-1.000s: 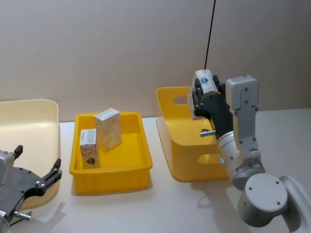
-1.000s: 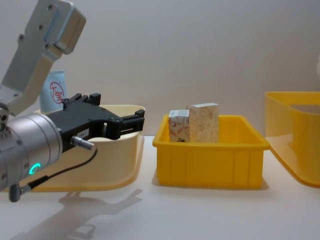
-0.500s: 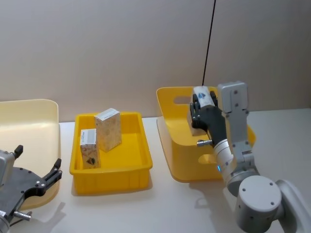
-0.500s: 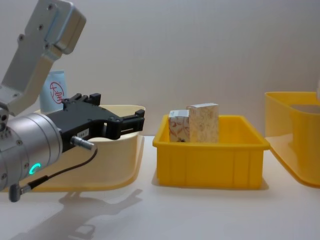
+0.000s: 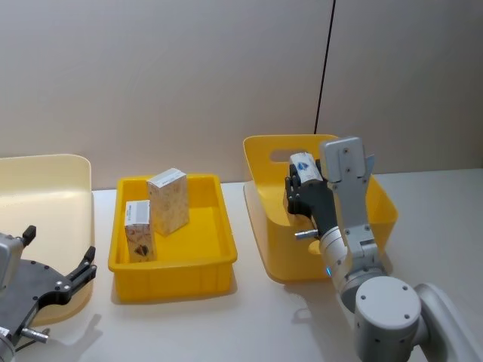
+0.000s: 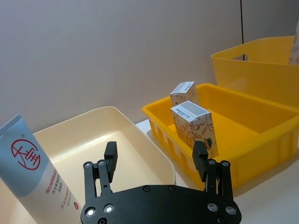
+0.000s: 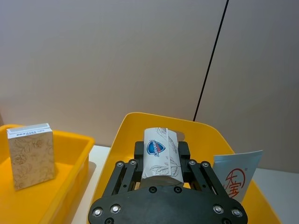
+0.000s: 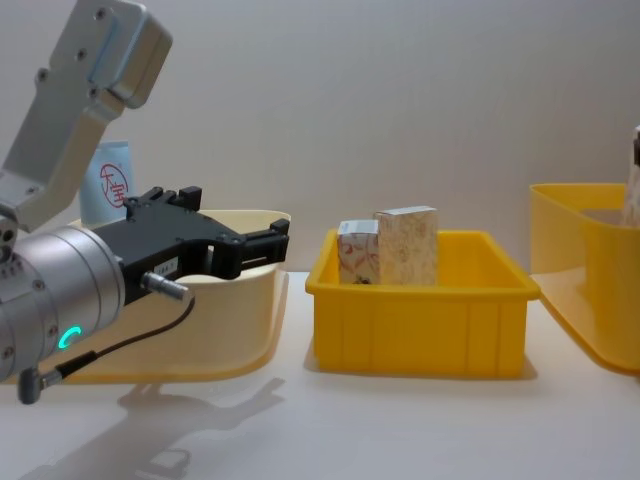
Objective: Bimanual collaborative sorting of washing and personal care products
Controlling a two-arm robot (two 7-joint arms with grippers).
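My right gripper is shut on a small white carton with a blue shield logo, held over the deep yellow bin. In the right wrist view the carton sits between the fingers of that gripper, and a pale blue tube with a red logo leans inside the bin. Two pale cartons stand in the shallow yellow tray. My left gripper hangs open at the near left by the cream bin, where another blue tube leans.
The three containers stand in a row across the white table: cream bin at the left, shallow tray in the middle, deep bin at the right. A black cable hangs down the wall behind the deep bin.
My right gripper has come down with the white carton, from above the deep bin's rim to lower over its inside. The left arm has not moved.
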